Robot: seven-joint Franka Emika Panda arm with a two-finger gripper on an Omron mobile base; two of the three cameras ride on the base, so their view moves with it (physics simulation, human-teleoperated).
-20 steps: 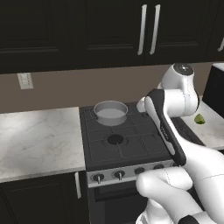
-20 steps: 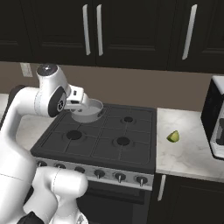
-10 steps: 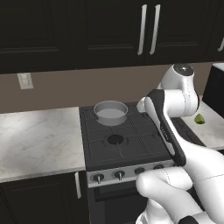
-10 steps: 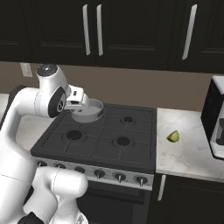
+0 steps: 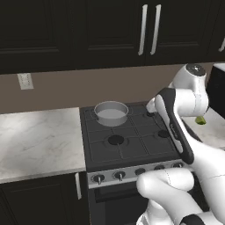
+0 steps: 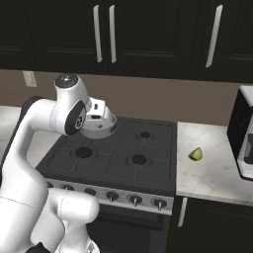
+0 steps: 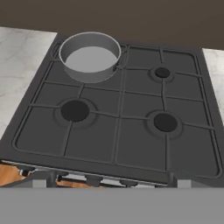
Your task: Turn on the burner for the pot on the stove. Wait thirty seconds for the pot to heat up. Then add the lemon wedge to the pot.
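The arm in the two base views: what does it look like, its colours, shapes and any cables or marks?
The arm is made of glossy white, rounded, tube-like segments with bulging elbows. Its joints are white with dark accents: a round grey cap tops one joint, a black disc sits on its side, and a long black band runs along one link. No loose cables are visible. The tool's fingers cannot be made out clearly.

Even, soft rendered light (no glare), faint shadows, sharp throughout.

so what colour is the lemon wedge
Yellow-green lemon wedge, clearest in the right base view.
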